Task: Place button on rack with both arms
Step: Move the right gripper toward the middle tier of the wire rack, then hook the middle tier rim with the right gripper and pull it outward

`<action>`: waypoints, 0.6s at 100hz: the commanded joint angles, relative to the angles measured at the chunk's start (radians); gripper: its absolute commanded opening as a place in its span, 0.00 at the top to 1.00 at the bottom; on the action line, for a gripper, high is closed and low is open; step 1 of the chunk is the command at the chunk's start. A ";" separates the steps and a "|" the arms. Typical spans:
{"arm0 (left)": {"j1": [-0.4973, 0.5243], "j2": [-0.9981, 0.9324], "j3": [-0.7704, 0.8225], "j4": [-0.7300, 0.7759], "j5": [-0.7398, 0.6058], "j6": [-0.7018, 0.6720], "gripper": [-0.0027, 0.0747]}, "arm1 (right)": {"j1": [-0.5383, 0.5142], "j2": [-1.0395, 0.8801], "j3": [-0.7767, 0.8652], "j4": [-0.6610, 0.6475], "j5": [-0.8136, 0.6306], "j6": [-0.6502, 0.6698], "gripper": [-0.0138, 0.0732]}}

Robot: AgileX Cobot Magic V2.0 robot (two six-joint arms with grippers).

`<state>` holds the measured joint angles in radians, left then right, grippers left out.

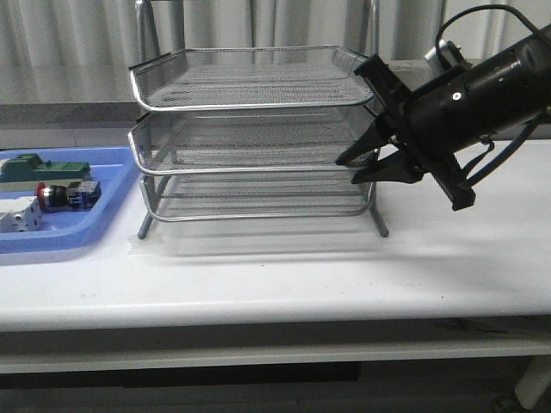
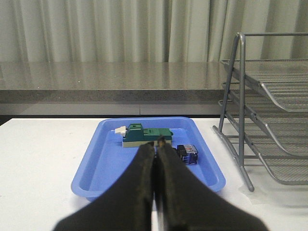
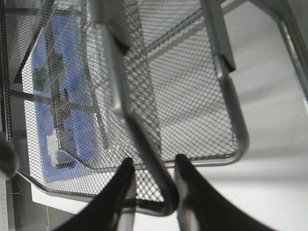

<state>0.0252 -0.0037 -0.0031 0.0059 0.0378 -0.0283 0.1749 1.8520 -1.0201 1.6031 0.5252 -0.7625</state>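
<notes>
No legible writing anywhere I look. Rack (image 1: 250,129): three wire-mesh tiers with chrome rims. Button (image 1: 62,194): red head, blue rear, lying in the glossy blue tray (image 1: 77,234) beside a green block (image 1: 43,168). Right gripper (image 3: 151,185): fingers spread, straddling a rack rim. Left gripper (image 2: 156,159): fingers together, empty, seen only in its wrist view.

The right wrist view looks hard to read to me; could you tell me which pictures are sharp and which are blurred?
Right wrist view: the rack's mesh is sharp, the right tool a dark, blurred shape astride a rim. Left wrist view: the blue tray is sharp, the left tool blurred. Front view: even light, a faint shadow under the rack.
</notes>
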 commanded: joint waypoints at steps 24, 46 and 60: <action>0.002 -0.032 0.055 -0.006 -0.085 -0.011 0.99 | 0.001 -0.044 -0.027 0.021 0.059 -0.016 0.80; 0.002 -0.032 0.055 -0.006 -0.085 -0.011 0.99 | 0.009 -0.044 -0.020 -0.043 0.115 -0.016 0.80; 0.002 -0.032 0.055 -0.006 -0.085 -0.011 0.99 | 0.017 -0.045 0.013 -0.047 0.143 -0.016 0.80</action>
<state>0.0252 -0.0037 -0.0031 0.0059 0.0378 -0.0283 0.1749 1.8520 -1.0114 1.6002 0.5651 -0.7495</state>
